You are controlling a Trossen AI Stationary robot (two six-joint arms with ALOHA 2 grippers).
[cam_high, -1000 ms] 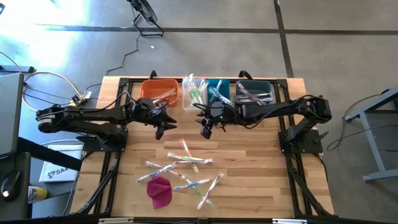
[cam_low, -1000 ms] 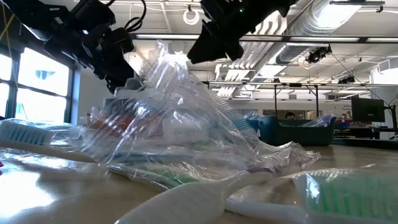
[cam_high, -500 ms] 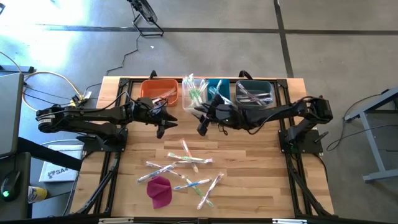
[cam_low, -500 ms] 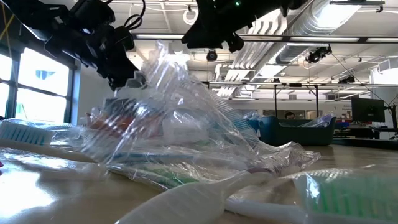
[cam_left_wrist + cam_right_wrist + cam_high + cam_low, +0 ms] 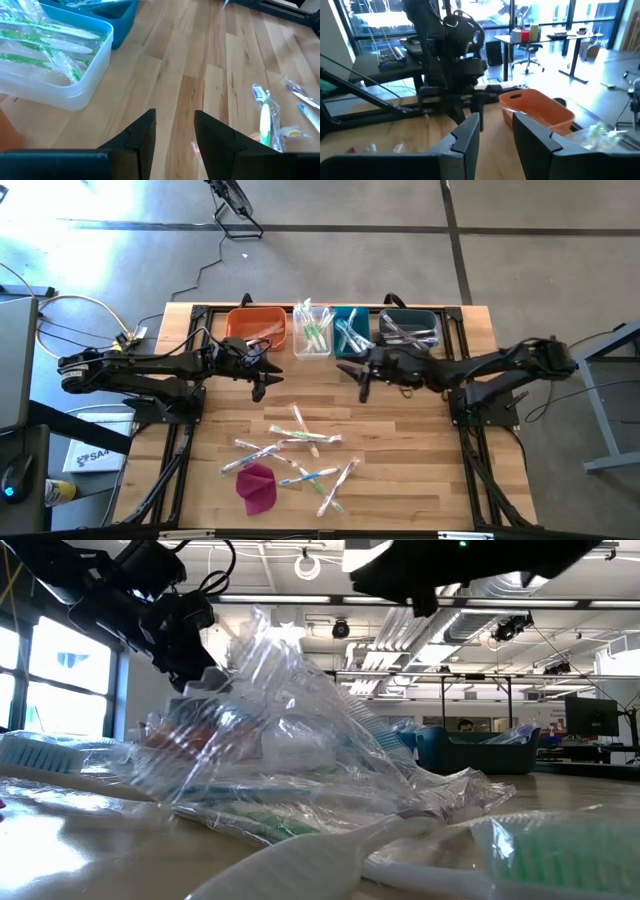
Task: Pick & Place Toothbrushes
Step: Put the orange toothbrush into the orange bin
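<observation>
Item: wooden bench (image 5: 420, 460) carrying a row of four bins along its far edge and a loose scatter of wrapped toothbrushes (image 5: 295, 450), taken here as the landmark. Bins, all well beyond the scatter toward the far edge: orange bin (image 5: 256, 327), clear bin (image 5: 313, 330) holding green-handled brushes, blue bin (image 5: 350, 330), dark teal bin (image 5: 409, 330). Magenta cloth (image 5: 257, 487): touching the scatter's near-left fringe, not a task piece. Left claw (image 5: 262, 383): between the scatter and the orange bin, just off the scatter's far-left side; fingers parted with bare bench between them in its wrist view, nothing held. Right claw (image 5: 364, 385): between the scatter and the blue bin, off the scatter's far-right side; fingers likewise apart with a clear gap, nothing gripped. Governing relation: the brushes lie nearward of both claws, toward the bench's front edge. The uppermost brush (image 5: 300, 420) of the scatter points its long axis roughly from far to near with a slight slant, and the one below it lies crosswise. By judgement the left claw sits a little closer to that uppermost brush than the right, so a reach from the left would be the shorter, with the fingers turned across the handle.
</observation>
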